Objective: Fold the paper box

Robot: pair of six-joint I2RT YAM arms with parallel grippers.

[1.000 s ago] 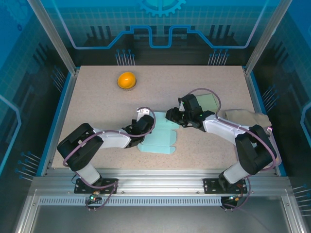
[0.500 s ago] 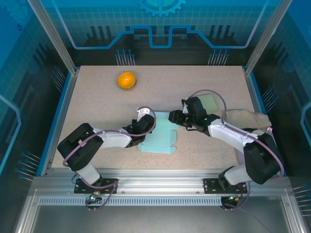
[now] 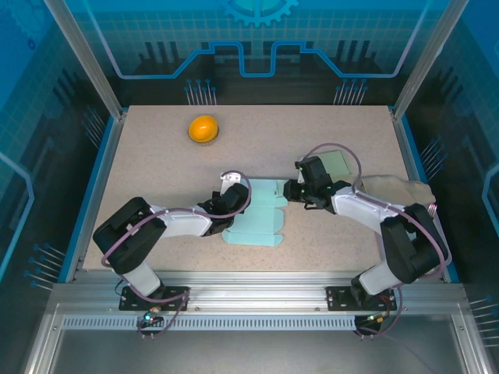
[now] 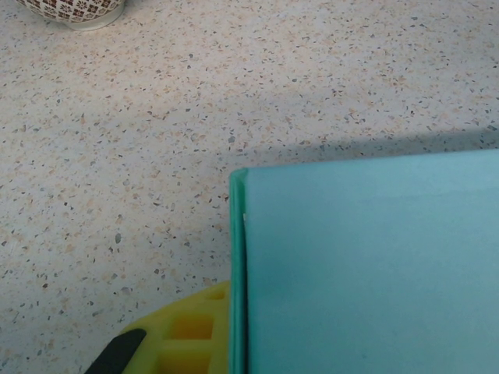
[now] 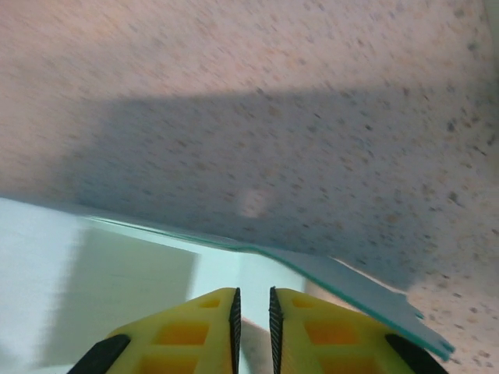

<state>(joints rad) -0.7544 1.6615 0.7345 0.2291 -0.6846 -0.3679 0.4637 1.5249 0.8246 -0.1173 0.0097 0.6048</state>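
Note:
The teal paper box (image 3: 257, 222) sits partly folded on the speckled table between the two arms. My left gripper (image 3: 231, 204) is shut on its left edge. In the left wrist view the box's sheet (image 4: 374, 265) runs past one yellow finger (image 4: 191, 335) and hides the other. My right gripper (image 3: 288, 192) hovers over the box's upper right corner. In the right wrist view its yellow fingers (image 5: 195, 331) stand almost together over the pale sheet (image 5: 117, 273), with a thin slit between them and nothing in it. A loose flap edge (image 5: 351, 284) lifts just beyond them.
An orange round object (image 3: 203, 128) sits at the back left, seen as a patterned rim (image 4: 74, 12) from the left wrist. A pale green sheet (image 3: 337, 164) and a beige cloth (image 3: 398, 191) lie to the right, behind the right arm.
My right gripper has drawn slightly right along the box's top edge and its fingers have come together. The left arm and the box have stayed put.

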